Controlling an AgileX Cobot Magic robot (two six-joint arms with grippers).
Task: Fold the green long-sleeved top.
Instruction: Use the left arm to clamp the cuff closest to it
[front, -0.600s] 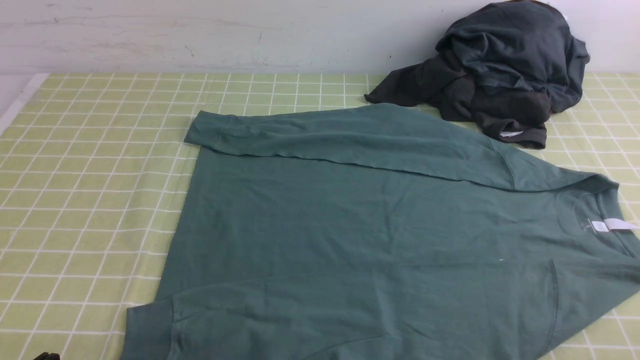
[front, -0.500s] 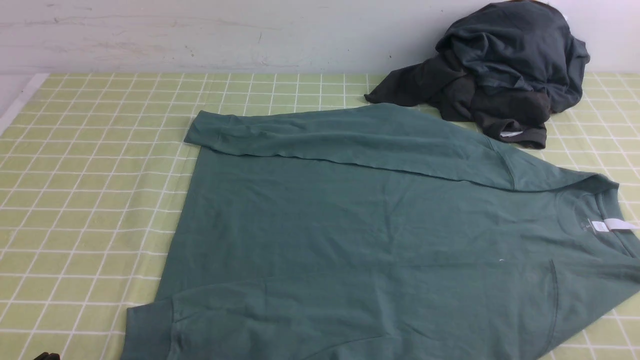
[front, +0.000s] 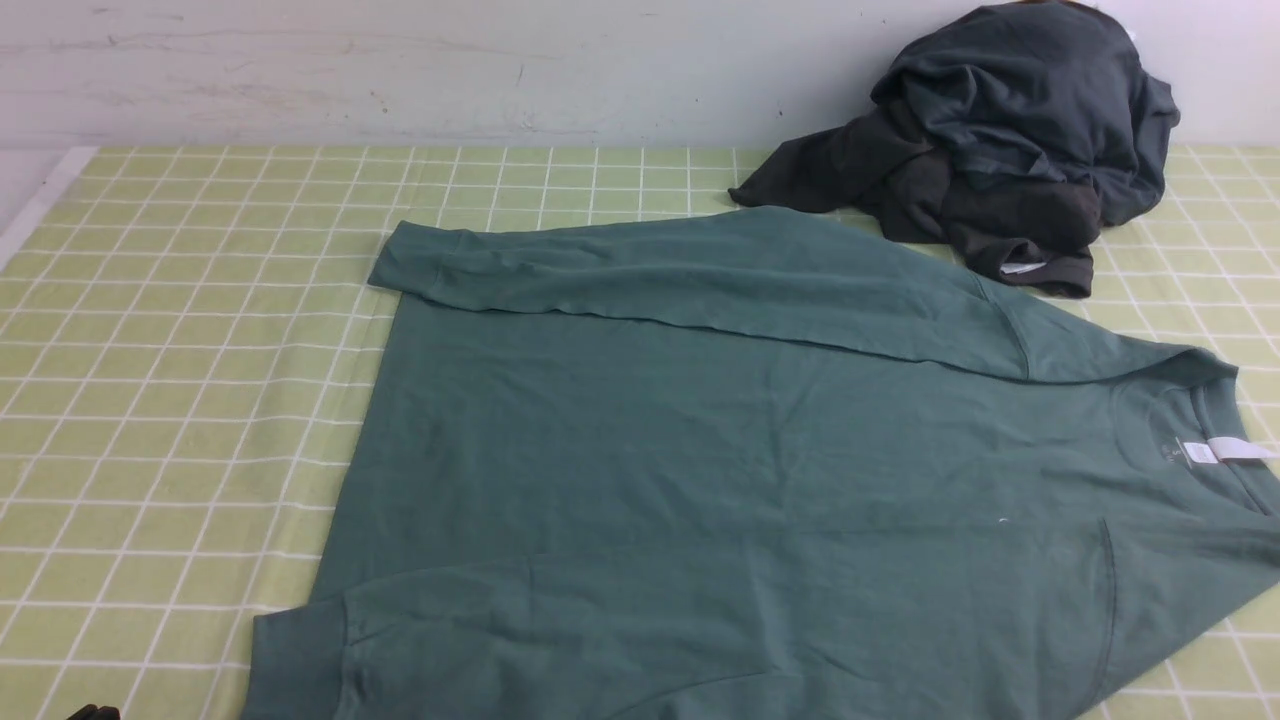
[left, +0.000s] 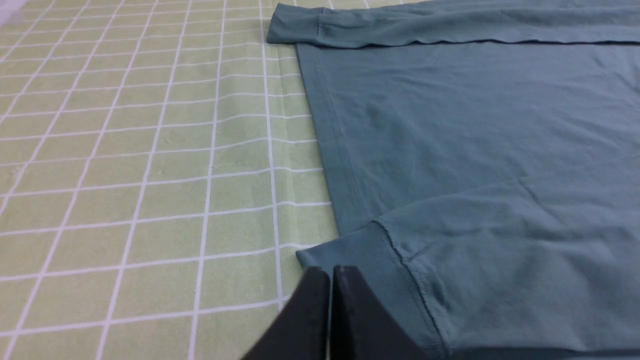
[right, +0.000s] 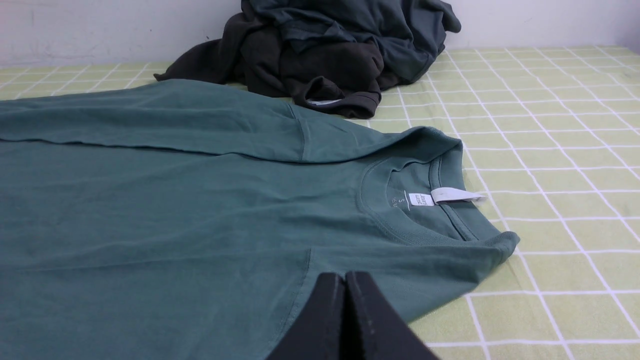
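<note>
Top (front: 700, 450) lies flat on checked cloth (front: 200, 350), dark clothes pile (front: 1010, 130) beyond; left gripper (left: 330, 272), right gripper (right: 345, 277) both pinched closed.

A staged garment-folding bench is suggested by the green checked tablecloth (front: 180, 350), the scuffed white wall (front: 400, 70) and the heaped dark garments (front: 1010, 140).

Bare tablecloth (front: 180, 350) lies left of the top (front: 700, 450); dark clothes heap (front: 1010, 130) blocks far right.
</note>
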